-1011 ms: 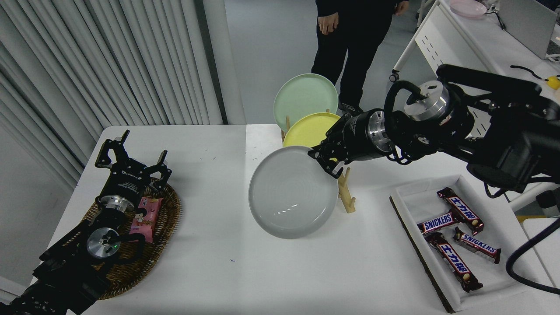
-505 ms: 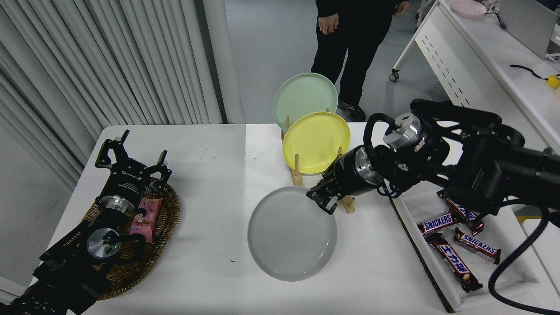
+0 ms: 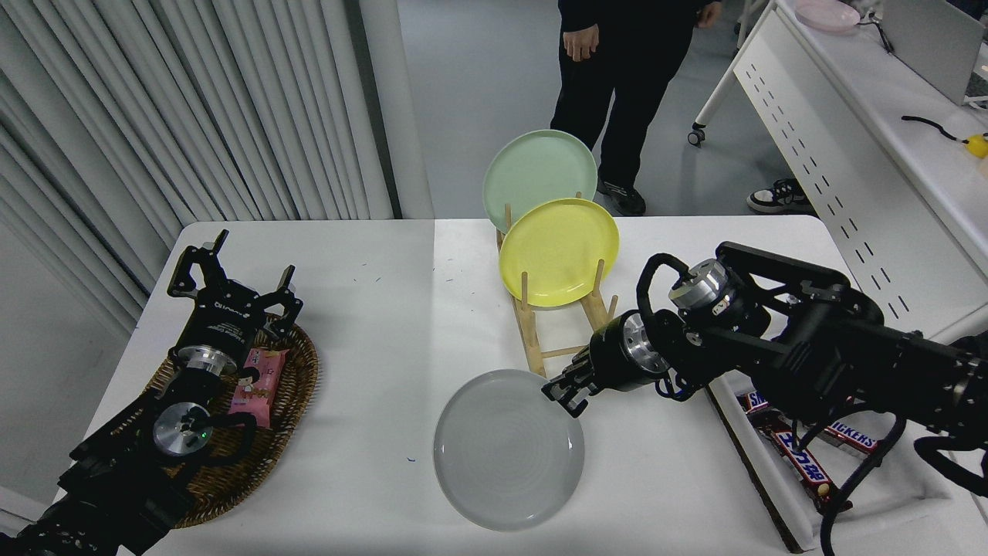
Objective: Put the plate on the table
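the plate point(image 3: 507, 450) lies low and nearly flat on the near middle of the worktop point(image 3: 370, 309), in front of the rack point(image 3: 557, 328). a second ago it hung tilted high by the rack, in front of the yellow plate point(image 3: 559, 252); half a second ago it was lower and flatter; now it looks down, or all but down, on the white surface, though contact under its far edge cannot be confirmed. the right claw point(image 3: 563, 392) has come down and toward the camera with it and still pinches the plate's far right rim, fingers closed on the edge. so the carrying seems done, and what is probably left is to let go and back away without dragging the rim.

the plate is a plain light grey round with a shallow raised rim and a smooth, faintly glossy face showing soft concentric rings. the worktop is matte white with rounded corners. the rack is pale wooden dowels on rails, holding the yellow plate upright and a green plate point(image 3: 539, 179) behind it, both smooth and the same round shape. the left claw point(image 3: 231, 287) sits parked at the lower left, fingers spread, over a woven basket point(image 3: 297, 386). a white tray point(image 3: 752, 455) with wrapped bars lies at the right, partly behind the arm.
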You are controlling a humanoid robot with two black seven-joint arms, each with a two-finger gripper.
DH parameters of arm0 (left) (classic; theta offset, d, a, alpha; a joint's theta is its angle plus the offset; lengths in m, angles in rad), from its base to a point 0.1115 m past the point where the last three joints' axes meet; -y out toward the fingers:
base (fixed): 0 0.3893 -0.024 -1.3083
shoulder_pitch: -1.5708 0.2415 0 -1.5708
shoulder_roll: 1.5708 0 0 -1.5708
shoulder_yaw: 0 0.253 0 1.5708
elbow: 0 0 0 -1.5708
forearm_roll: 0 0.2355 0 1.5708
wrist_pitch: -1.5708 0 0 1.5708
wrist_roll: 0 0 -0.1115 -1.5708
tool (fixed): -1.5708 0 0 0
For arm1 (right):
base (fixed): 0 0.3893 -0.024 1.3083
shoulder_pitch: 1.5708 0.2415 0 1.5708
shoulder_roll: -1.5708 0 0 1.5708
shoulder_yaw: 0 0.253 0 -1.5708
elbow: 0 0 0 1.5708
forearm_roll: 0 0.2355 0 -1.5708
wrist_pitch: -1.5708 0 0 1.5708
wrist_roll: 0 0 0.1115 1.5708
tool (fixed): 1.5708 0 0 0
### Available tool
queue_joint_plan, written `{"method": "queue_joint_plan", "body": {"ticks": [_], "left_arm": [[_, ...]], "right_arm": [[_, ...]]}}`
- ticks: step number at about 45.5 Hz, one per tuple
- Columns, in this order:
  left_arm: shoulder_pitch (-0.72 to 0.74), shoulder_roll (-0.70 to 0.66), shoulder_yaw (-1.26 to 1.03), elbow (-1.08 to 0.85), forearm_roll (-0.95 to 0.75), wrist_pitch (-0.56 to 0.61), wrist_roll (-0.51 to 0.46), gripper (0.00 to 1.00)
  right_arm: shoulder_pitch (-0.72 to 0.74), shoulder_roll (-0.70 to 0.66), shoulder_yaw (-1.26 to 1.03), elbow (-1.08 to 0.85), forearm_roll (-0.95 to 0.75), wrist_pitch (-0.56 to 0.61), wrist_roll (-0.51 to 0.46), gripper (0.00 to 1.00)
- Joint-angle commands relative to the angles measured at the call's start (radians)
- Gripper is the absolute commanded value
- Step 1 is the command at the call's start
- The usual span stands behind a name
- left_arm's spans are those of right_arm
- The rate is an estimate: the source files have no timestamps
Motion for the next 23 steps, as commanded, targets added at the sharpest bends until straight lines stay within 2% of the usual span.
{"method": "queue_joint_plan", "body": {"ticks": [1,11,23], "left_arm": [[0.000,0.000,0.001,0.000,0.000,0.001,0.000,1.00],[0.000,0.000,0.001,0.000,0.000,-0.001,0.000,1.00],[0.000,0.000,0.001,0.000,0.000,-0.001,0.000,1.00]], "right_arm": [[-0.048,0.084,0.062,-0.089,0.000,-0.001,-0.002,0.00],[-0.069,0.152,0.079,-0.187,-0.004,-0.001,-0.012,0.00],[-0.091,0.195,0.082,-0.201,-0.004,-0.001,-0.028,0.00]]}}
